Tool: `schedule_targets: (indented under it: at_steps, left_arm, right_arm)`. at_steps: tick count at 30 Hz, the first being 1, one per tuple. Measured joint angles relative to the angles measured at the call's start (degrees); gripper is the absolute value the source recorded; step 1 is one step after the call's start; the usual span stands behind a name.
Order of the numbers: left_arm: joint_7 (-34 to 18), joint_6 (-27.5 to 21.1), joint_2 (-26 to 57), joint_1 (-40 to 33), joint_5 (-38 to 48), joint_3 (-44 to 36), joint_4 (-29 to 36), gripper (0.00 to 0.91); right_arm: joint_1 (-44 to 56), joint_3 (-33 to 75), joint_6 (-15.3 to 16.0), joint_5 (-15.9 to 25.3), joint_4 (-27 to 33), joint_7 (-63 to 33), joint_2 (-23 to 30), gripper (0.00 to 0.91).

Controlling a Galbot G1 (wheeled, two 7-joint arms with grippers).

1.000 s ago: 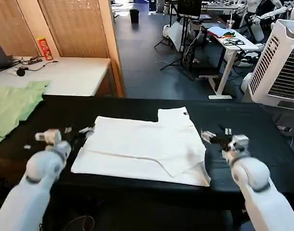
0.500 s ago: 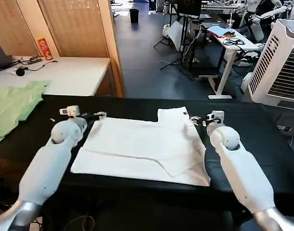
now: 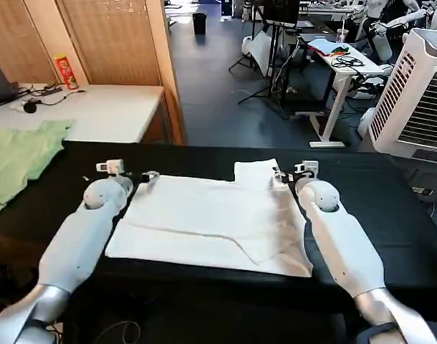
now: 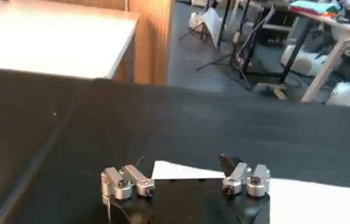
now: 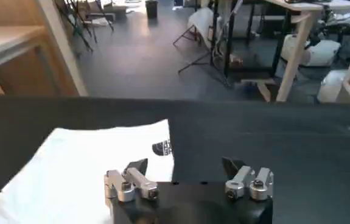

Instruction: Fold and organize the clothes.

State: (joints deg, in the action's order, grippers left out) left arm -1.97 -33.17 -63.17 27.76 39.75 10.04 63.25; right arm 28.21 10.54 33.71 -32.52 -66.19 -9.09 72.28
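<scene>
Black table (image 3: 390,193), T-shirt (image 3: 211,215) centred

A light green garment (image 3: 21,158) lies on the black table (image 3: 412,208), a red can (image 3: 65,72) on the white desk (image 3: 97,111) behind

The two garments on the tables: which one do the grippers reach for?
The white T-shirt, spread on the black table. The left gripper and right gripper are both open at its far corners. The green garment lies apart, far left.
</scene>
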Motion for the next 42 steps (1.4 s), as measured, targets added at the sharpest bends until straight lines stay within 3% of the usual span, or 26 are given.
schedule_targets:
  at_steps: [1,5,9,13,21,27,42]
  left_arm:
    - [0.13,0.15,-0.02,-0.23,-0.08,-0.06,-0.43,0.429]
    - [0.61,0.71,-0.37,-1.09,0.12,-0.03,-1.88,0.215]
    - [1.63,1.16,-0.29,-1.61,0.03,-0.20,-3.28,0.166]
    - [2.17,1.62,-0.39,-1.88,-0.57,-0.53,-4.05,0.146]
    - [2.26,2.03,-0.54,-2.06,-1.34,-0.65,-3.96,0.137]
    - [1.96,2.13,-0.29,-1.39,-1.85,-0.36,-2.67,0.127]
    - [0.14,1.47,6.27,6.74,3.23,3.13,13.08,0.127]
  right_arm:
    - [-0.05,0.01,0.00,0.24,0.33,0.23,0.23,0.692]
    - [-0.11,0.12,-0.15,0.91,1.36,0.88,0.68,0.478]
    - [-0.17,0.33,-0.25,0.97,1.86,1.15,0.79,0.234]
    - [0.04,0.80,-0.30,0.87,1.75,1.44,0.84,0.127]
    - [1.29,1.56,-1.75,0.34,0.26,2.83,0.30,0.059]
    - [3.07,2.58,-5.92,-1.44,-3.22,5.95,-1.24,0.059]
    - [16.91,6.26,-5.12,-6.61,-25.04,6.77,-12.03,0.049]
